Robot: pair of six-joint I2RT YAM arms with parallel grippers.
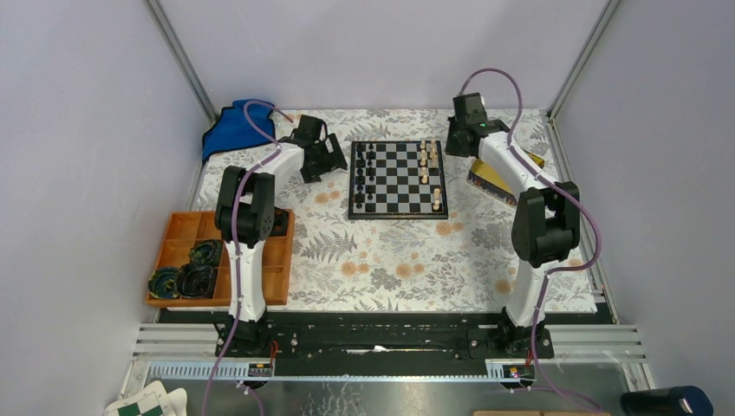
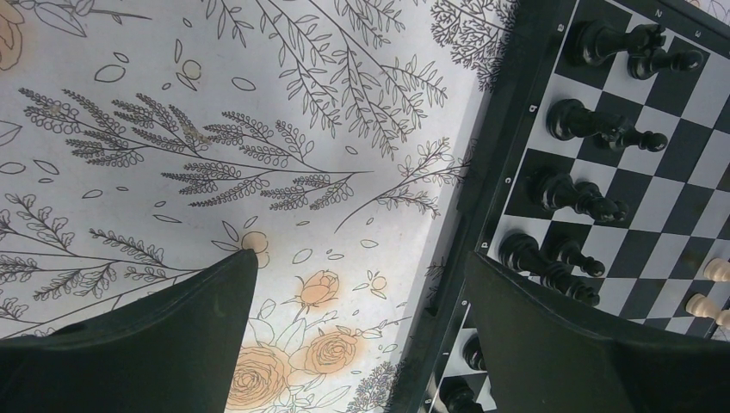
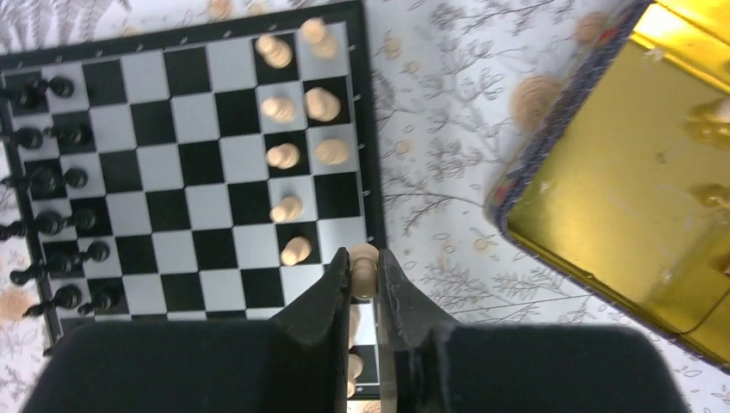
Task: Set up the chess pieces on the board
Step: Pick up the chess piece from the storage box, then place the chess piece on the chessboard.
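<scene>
The right gripper (image 3: 365, 260) has its jaws narrow, pinched on one pale chess piece (image 3: 363, 255) above the rightmost file of the board (image 3: 370, 129), just inside its black border. Other pale pieces (image 1: 429, 160) stand along that right side and the black pieces (image 1: 366, 178) line the left side. The gold tin (image 3: 620, 172) lies just right of the board, close to the right arm. The left gripper (image 2: 361, 267) hangs with jaws wide and nothing between them, at the board's left border. A broad stretch of floral cloth (image 1: 390, 260) covers the bench between the board and the arm bases. An orange tray (image 1: 186, 227) sits near left and a blue cloth (image 1: 234, 130) far left. Grey walls close in on three sides.
</scene>
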